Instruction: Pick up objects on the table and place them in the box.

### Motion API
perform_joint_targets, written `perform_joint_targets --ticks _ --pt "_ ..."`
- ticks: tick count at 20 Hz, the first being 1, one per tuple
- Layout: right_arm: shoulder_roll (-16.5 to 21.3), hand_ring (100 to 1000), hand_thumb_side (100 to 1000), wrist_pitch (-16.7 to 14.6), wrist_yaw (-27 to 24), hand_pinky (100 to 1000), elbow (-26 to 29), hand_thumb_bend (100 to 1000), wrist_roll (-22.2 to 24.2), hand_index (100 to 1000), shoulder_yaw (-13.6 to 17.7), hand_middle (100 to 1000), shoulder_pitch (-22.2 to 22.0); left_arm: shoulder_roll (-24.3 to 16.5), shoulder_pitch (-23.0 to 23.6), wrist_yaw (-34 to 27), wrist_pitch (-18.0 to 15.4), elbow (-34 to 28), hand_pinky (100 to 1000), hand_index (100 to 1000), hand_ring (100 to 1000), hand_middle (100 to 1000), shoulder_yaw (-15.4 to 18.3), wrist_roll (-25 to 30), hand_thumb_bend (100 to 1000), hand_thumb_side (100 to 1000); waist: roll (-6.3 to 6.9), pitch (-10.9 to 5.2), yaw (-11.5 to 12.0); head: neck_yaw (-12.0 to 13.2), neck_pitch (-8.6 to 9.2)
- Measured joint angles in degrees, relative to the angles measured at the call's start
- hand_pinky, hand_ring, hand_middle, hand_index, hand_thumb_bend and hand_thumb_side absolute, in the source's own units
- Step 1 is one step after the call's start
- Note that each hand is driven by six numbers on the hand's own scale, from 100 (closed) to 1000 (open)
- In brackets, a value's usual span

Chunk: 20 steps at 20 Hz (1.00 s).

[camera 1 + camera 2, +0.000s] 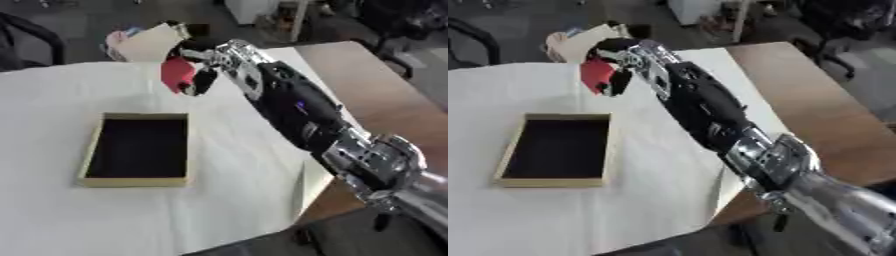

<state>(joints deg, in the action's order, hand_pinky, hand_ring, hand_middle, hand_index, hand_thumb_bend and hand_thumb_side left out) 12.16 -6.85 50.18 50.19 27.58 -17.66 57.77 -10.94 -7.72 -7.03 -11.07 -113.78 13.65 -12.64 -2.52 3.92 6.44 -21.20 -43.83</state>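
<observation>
The right hand (203, 62) reaches out across the desk (52, 220), fingers curled round a red object (178, 72) that sits below and slightly to the left of the palm, lifted off the white cloth. The left hand does not show in either view. The box (90, 145), a shallow tan tray with a dark inside, lies on the desk nearer the robot than the hand and off to its left, well apart from it and with nothing visible inside.

The red object looks small and light, judging by how the fingers carry it; whether it is stiff or soft cannot be told. The hold is from above and below, between fingers and thumb, though it may still slip on the way. Bringing it low over the box before releasing seems wise.
</observation>
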Motion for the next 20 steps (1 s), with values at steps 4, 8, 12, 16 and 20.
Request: perform_joint_targets --ticks 4,8,12,16,20 --pt "-3.3 845 133 -1.0 -0.2 765 -0.1 100 0.8 708 -1.1 811 -0.5 0.1 -0.1 0.0 0.0 0.0 806 810 533 597 -0.1 0.1 241 457 0.03 0.05 0.2 -0.4 0.0" --pt "-6.3 846 154 -2.3 0.4 772 -1.1 100 0.9 735 -1.8 816 -1.6 0.4 -0.3 -0.1 0.1 0.0 806 810 532 597 -0.3 0.2 241 457 0.03 0.3 0.2 -0.7 0.0" --pt "-8.3 846 169 -3.4 2.2 771 -2.5 100 0.6 761 -2.0 808 -2.8 0.4 -0.3 -0.1 0.1 0.0 806 810 531 596 -0.3 0.3 241 457 0.16 0.35 0.2 -0.8 0.0" --pt "-9.2 848 302 -4.4 4.1 783 -3.6 262 -0.1 926 -1.9 821 -3.4 0.4 -0.3 -0.1 0.1 0.0 806 810 531 596 -0.3 0.3 241 457 0.18 0.37 0.0 -0.9 0.0" --pt "-9.4 854 362 -5.1 5.8 788 -3.8 413 -0.8 982 -1.7 844 -3.4 0.5 -0.3 -0.1 0.2 0.0 806 810 531 597 -0.3 0.3 241 457 0.3 0.36 -0.1 -0.9 0.0"
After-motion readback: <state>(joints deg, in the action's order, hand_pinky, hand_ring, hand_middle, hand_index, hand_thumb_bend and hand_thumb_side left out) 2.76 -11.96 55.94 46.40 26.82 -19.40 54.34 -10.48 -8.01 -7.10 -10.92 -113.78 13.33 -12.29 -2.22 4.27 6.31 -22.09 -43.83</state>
